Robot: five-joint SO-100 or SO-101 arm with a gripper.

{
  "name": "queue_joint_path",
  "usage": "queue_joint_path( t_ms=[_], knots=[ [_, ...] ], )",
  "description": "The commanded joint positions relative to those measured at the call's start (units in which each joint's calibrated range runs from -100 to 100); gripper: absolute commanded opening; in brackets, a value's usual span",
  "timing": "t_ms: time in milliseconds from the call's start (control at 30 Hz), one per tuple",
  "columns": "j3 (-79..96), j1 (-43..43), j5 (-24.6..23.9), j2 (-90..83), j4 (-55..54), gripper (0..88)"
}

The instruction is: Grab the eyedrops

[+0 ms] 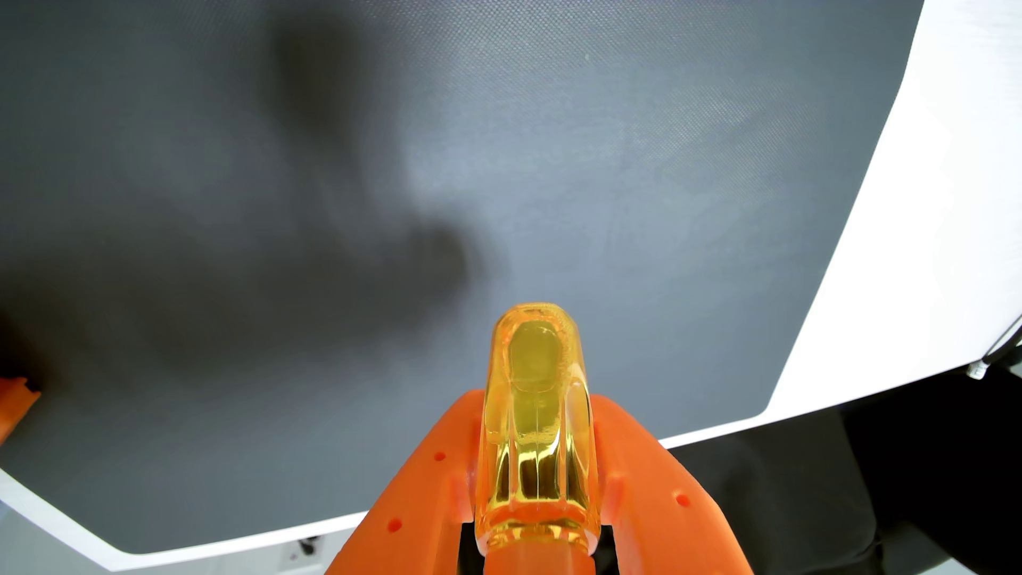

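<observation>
Amber and see-through, the eyedrops bottle (535, 420) sits low in the middle of the wrist view, clamped between the two orange fingers (420, 497) of the hand (535, 409). The fingers press on either side of the bottle, one from the left and one from the right, so the hand is closed around it. The bottle's rounded end points away from the camera, out past the fingertips, and yellow liquid shows through its wall. Its near end meets an orange part at the bottom edge of the picture; whether that is the bottle's cap or part of the hand is hard to tell from this angle.

Beneath lies a dark grey mat (608, 166) with a fine woven texture. The bottle seems to be held clear above it, though the view gives no sure sign of height. A soft, blurred shadow (354, 232) spreads over the left half of the mat, darkest just left of the bottle's tip. The mat rests on a white counter (940, 221), whose bare surface shows along the right side and as a strip along the lower left. Another small orange piece (14, 403) juts in at the left edge. Past the counter's edge at lower right the background is dark
</observation>
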Motion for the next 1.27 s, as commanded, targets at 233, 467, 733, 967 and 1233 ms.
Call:
queue_joint_path(
  t_ms=[233,467,733,967,1233],
  knots=[
    [0.1,0.4,0.2,-3.0,-0.2,0.8],
    [0.1,0.2,0.5,-3.0,0.2,0.8],
    [0.1,0.4,1.0,-3.2,-0.3,0.9],
    [0.1,0.3,1.0,-3.2,-0.3,0.9],
    [-0.2,0.4,0.9,-2.8,-0.3,0.9]
  ],
)
